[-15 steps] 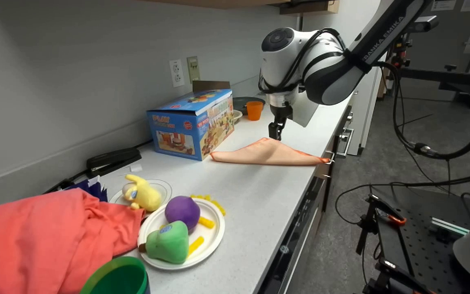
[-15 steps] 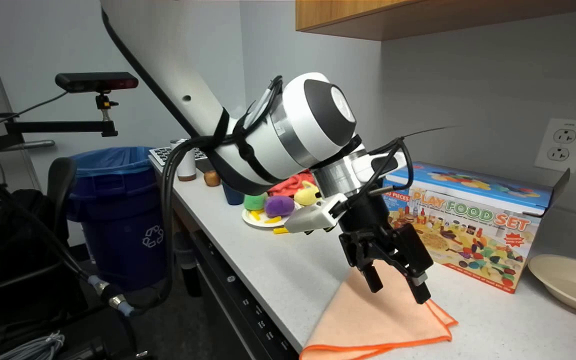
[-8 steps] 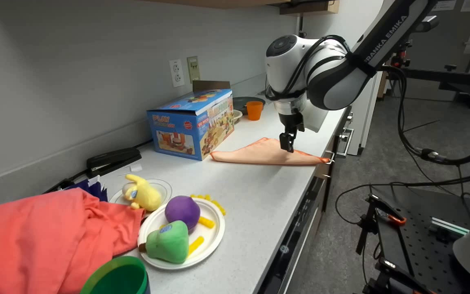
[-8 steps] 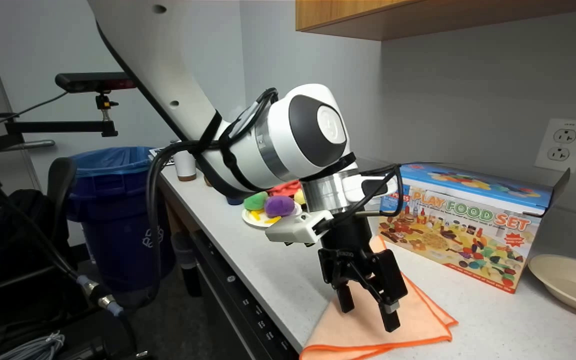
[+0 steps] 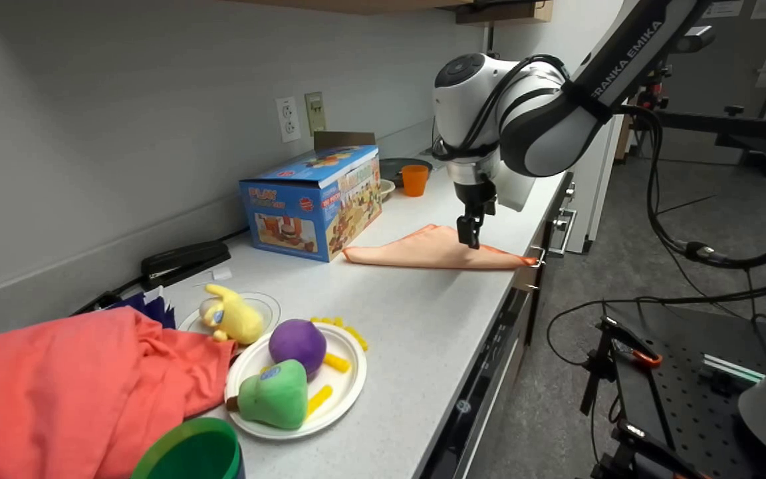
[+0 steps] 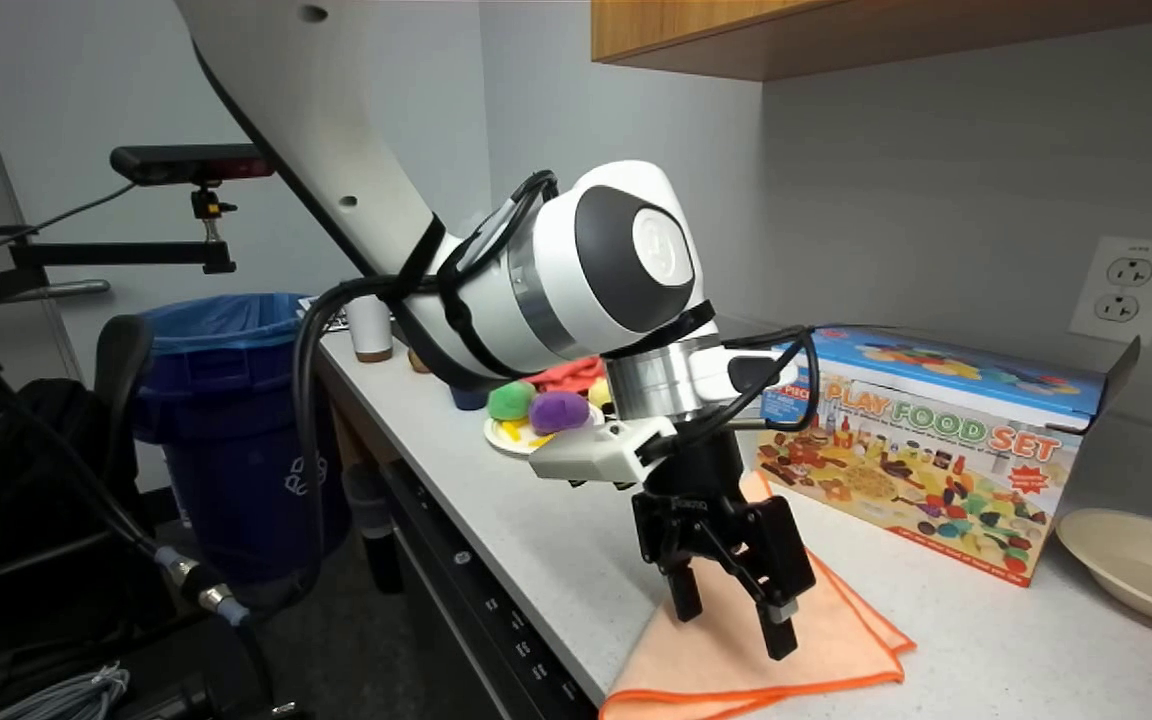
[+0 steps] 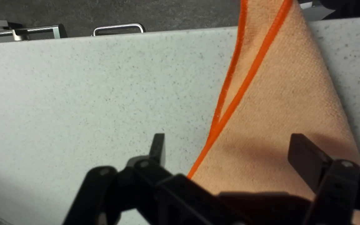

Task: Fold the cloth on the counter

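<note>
**Black two-fingered gripper spread wide above a triangular peach fabric cloth with orange hems**

Nearest, at the bottom of the frame in the wrist view, the gripper's jaws stand far apart and grasp nothing. The finger on the left shows against a pale, speckled counter, the one on the right against the cloth. Whether the tips touch the fabric cannot be told. The cloth lies on the counter, running from the lower right up to the top edge, right of centre. It is doubled, two hems showing along its left side, and its end passes over the counter's edge. Beyond, across the top, come a silver metal drawer handle and a dark grey floor.

In an exterior view, a coral-red fabric heap takes the lower left, a round green cup just beside it. Behind these, a round white plate bears a green plush pear and a purple plush ball. Farther back, near mid-frame, stands a blue printed cardboard box, the cloth close to its right. An orange cup sits beyond, and a white-and-black robot arm reaches in from the upper right.

In an exterior view, a tall blue bin stands far back at the left.
</note>
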Robot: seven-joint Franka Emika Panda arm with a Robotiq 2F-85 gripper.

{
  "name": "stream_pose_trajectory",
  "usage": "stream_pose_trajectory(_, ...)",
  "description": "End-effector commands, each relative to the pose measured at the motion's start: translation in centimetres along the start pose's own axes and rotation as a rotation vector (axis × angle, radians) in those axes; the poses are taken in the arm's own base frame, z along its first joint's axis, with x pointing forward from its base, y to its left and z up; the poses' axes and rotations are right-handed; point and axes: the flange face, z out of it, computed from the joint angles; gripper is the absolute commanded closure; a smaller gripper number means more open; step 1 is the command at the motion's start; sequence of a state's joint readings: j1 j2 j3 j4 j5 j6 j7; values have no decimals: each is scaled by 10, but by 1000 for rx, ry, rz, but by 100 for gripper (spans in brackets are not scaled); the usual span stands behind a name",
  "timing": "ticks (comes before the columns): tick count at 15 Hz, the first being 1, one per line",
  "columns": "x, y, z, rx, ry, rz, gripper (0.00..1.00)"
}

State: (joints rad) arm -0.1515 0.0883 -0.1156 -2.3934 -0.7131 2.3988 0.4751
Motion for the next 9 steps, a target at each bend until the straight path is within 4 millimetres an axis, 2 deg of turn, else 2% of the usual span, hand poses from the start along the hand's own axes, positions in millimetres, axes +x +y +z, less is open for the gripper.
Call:
stream_pose_trajectory(1,-17,11,-6,76,4,-57,0)
stream_pose_trajectory(5,-30,13,7,118,-43,-82,2)
stream_pose_trajectory(9,-43,9,18,161,-72,-106,10)
